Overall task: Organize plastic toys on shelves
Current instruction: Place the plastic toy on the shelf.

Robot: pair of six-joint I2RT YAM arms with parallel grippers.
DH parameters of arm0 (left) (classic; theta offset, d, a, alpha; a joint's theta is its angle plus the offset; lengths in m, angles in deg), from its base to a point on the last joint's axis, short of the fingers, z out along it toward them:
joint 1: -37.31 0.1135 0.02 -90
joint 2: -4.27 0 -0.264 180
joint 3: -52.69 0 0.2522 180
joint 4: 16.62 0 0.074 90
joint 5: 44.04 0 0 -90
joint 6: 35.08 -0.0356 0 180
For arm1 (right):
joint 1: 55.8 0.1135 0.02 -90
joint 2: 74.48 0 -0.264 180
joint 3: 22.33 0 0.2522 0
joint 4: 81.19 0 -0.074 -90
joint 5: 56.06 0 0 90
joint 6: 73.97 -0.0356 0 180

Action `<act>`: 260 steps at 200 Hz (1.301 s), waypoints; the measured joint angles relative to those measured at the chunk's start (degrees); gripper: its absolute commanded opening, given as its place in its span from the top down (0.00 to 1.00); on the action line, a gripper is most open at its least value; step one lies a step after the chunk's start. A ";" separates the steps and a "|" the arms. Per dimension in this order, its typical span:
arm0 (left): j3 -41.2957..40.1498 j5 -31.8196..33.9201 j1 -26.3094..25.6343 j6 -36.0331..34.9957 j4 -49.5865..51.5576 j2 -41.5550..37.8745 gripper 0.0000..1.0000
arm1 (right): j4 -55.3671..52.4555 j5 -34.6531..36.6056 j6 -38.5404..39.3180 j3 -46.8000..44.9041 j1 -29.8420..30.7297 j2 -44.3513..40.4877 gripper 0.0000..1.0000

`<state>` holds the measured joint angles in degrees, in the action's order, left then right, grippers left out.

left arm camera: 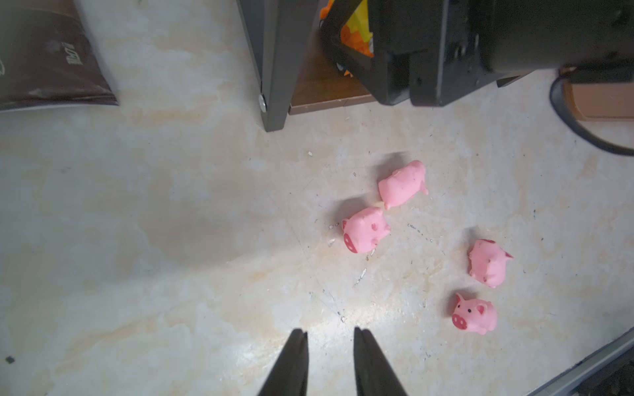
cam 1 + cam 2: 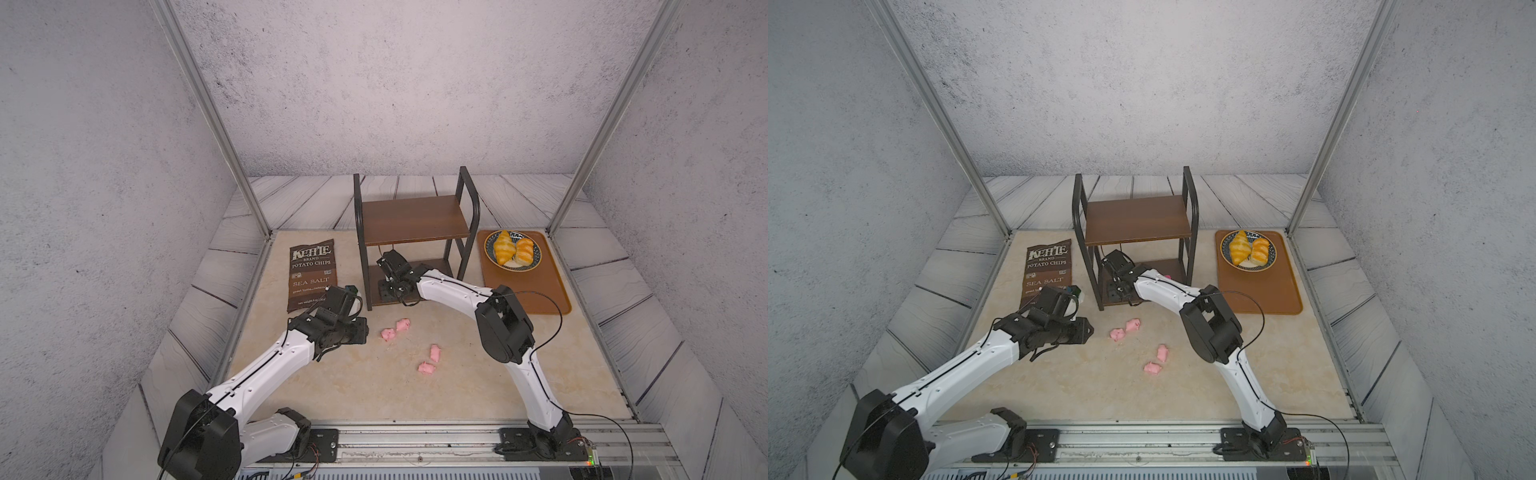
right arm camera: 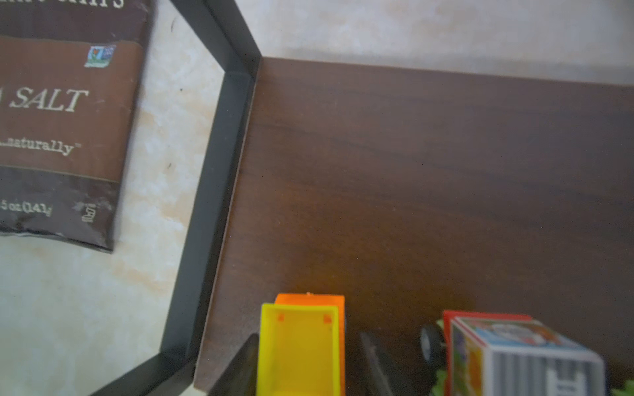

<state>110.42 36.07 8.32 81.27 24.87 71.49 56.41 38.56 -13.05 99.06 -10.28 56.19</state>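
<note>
Right gripper, jaws parted around a yellow-and-orange plastic truck at frame bottom, on the dark wooden rack's lower board: back out straight. Left gripper parted, empty.

The shelves are flanked by a chip bag, left, and a tray, right, bearing a plate of croissants. Pigs are scattered before the shelves; trucks are set on the lower board.

On the counter: shelves at the far edge, chip bag far left, tray far right, four pigs mid-counter.
</note>
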 measured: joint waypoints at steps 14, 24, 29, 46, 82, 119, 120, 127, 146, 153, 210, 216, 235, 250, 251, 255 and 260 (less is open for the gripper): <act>0.00 -0.02 0.00 0.00 0.00 0.00 0.71 | -0.13 -0.04 -0.07 0.09 0.00 0.00 0.42; 0.00 0.00 0.00 -0.02 -0.02 0.00 0.71 | -0.17 -0.13 -0.04 0.11 0.00 0.00 0.41; 0.00 0.00 0.00 -0.02 0.00 0.00 0.71 | -0.20 -0.20 -0.04 0.13 0.00 -0.02 0.41; 0.00 0.00 0.00 -0.02 -0.02 0.00 0.71 | -0.33 -0.70 -0.04 0.20 -0.07 -0.02 0.41; 0.00 0.00 0.00 -0.04 -0.02 0.00 0.71 | -0.48 -2.14 -0.02 0.28 -0.11 -0.02 0.39; 0.00 0.00 0.00 -0.20 -0.02 0.13 0.71 | 0.42 -2.86 0.00 -0.74 -0.15 -0.42 0.39; 0.00 0.00 0.02 -0.20 -0.02 0.15 0.71 | 0.46 -2.89 0.00 -0.79 -0.15 -0.44 0.39; 0.00 0.00 0.00 -0.22 -0.02 0.20 0.71 | 1.01 -2.99 0.04 -1.42 -0.15 -0.76 0.39; 0.00 -0.02 0.02 -0.22 -0.02 0.33 0.71 | 1.95 -3.23 0.17 -3.43 -0.15 -1.92 0.39; 0.00 -0.02 0.00 -0.22 -0.02 0.33 0.71 | 2.27 -3.41 0.22 -4.35 -0.15 -2.49 0.38; 0.00 -0.04 0.02 -0.26 -0.04 0.33 0.71 | 4.26 -4.50 1.73 -8.94 0.22 -5.25 0.36; 0.00 -0.09 0.02 -0.26 -0.02 0.33 0.71 | 4.31 -4.50 1.86 -9.35 0.31 -5.49 0.36; 0.00 -0.22 0.02 -0.26 -0.02 0.33 0.71 | 4.76 -4.50 2.14 -11.10 0.57 -6.58 0.36; 0.00 -0.35 0.02 -0.26 -0.04 0.33 0.71 | 5.20 -4.52 2.36 -12.76 0.85 -7.65 0.36; 0.00 -0.35 0.02 -0.26 -0.04 0.33 0.71 | 5.27 -4.55 2.38 -12.90 0.85 -7.74 0.36; 0.00 -0.42 0.02 -0.26 -0.02 0.33 0.71 | 5.44 -4.57 2.49 -13.40 0.92 -8.07 0.36; 0.00 -0.46 0.02 -0.26 -0.04 0.33 0.71 | 5.70 -4.57 2.67 -14.10 1.01 -8.46 0.36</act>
<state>110.42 35.61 8.34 81.01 24.83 71.82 62.11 34.00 -10.38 84.96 -9.27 47.73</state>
